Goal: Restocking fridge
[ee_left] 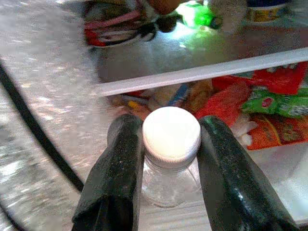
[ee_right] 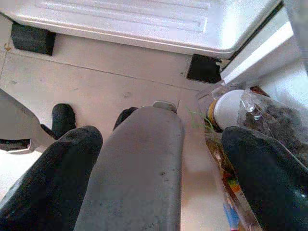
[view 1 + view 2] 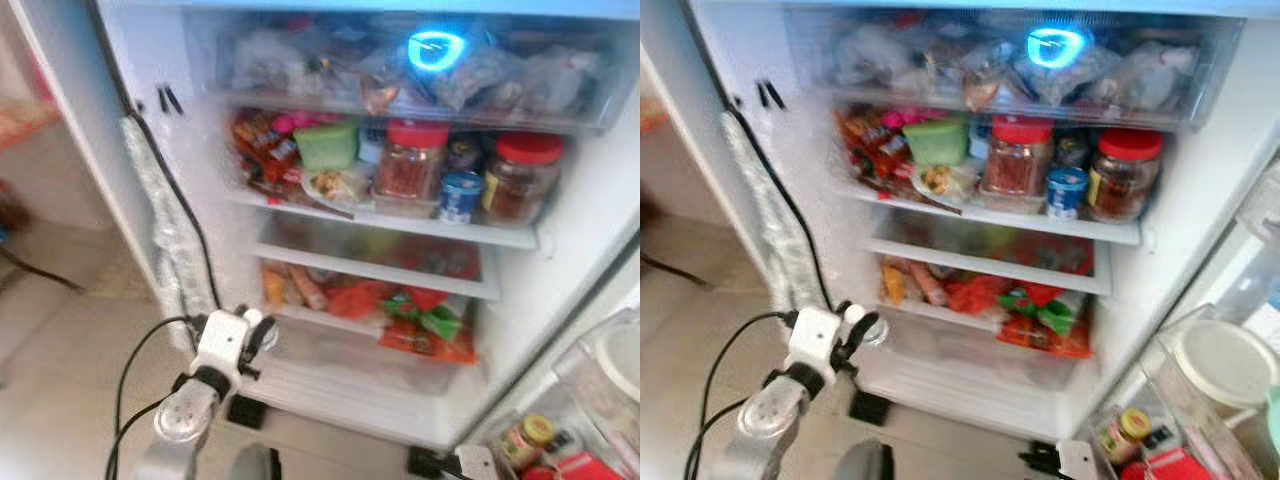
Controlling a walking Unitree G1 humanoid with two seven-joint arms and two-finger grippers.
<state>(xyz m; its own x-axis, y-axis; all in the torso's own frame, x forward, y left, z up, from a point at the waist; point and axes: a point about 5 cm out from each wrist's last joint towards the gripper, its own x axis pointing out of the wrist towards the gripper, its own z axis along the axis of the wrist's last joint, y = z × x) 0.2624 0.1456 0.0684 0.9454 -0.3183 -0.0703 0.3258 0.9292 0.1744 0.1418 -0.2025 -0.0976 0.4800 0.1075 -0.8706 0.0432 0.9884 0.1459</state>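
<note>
The little clear bottle (image 1: 171, 159) with the white cap (image 1: 171, 136) sits pinched between the two black fingers (image 1: 118, 178) of the left gripper (image 1: 169, 144). The fingers squeeze it right at the cap and neck, one on each side. The bottle hangs down below them, at the low front edge of the open fridge (image 3: 560, 300).

Just past the gripper is the low shelf (image 3: 370, 345), stuffed with red and green snack bags (image 3: 425, 320). Above the gripper is a shelf (image 3: 400, 222) with red-lid jars (image 3: 415, 160) and a small blue can (image 3: 460, 195). A black cable (image 3: 185, 215) runs down the fridge wall, close beside the gripper.

The hold is only up high, so the bottle could swing or slip out if the arm moves fast. It could also bump the low shelf's front edge and tip. The cable might catch the arm. The low shelf looks full, so there may be no room.

The right gripper (image 2: 159, 178) hangs low over the floor (image 2: 96, 82), its fingers spread wide apart, holding nothing
</note>
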